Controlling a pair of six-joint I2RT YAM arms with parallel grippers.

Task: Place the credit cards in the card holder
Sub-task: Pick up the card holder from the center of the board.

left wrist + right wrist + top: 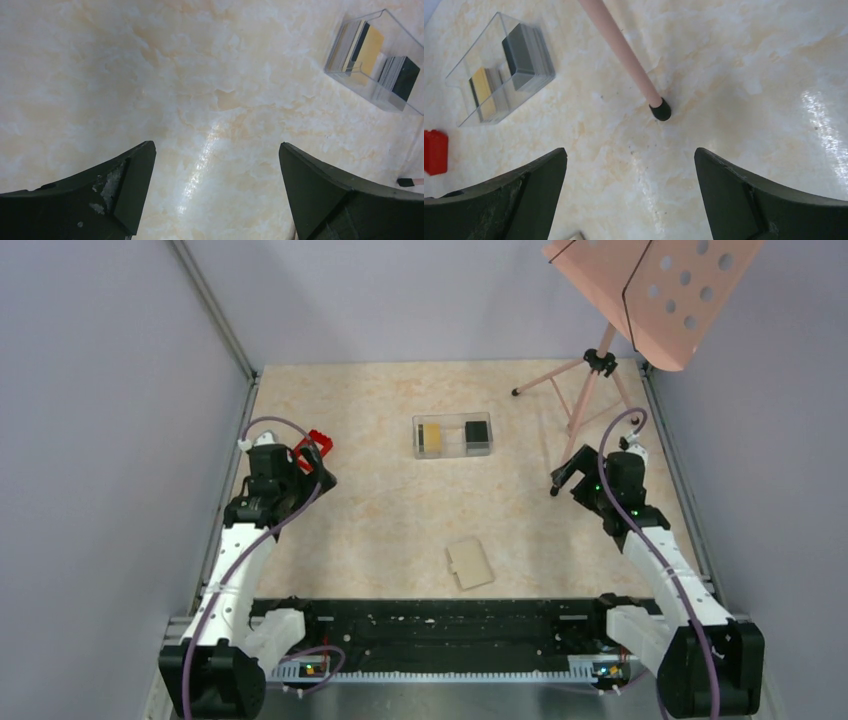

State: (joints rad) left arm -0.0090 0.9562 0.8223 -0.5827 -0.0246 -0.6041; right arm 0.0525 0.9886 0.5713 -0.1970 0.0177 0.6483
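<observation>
The credit cards stand in two stacks inside a clear plastic box (452,435) at the middle back of the table: a yellow-gold stack (431,436) (371,49) (481,87) and a black stack (478,432) (404,76) (521,54). The card holder (469,564), a closed tan wallet, lies flat near the front centre; only its corner (576,236) shows in the right wrist view. My left gripper (318,468) (216,144) hovers open at the left over bare table. Over at the right, the right gripper (565,472) (630,150) is open and holds nothing.
A small red frame (318,443) (435,151) lies right by the left gripper. A pink music stand (650,290) rises at the back right; one tripod leg's black foot (660,110) (516,392) rests just ahead of the right gripper. Grey walls close in both sides.
</observation>
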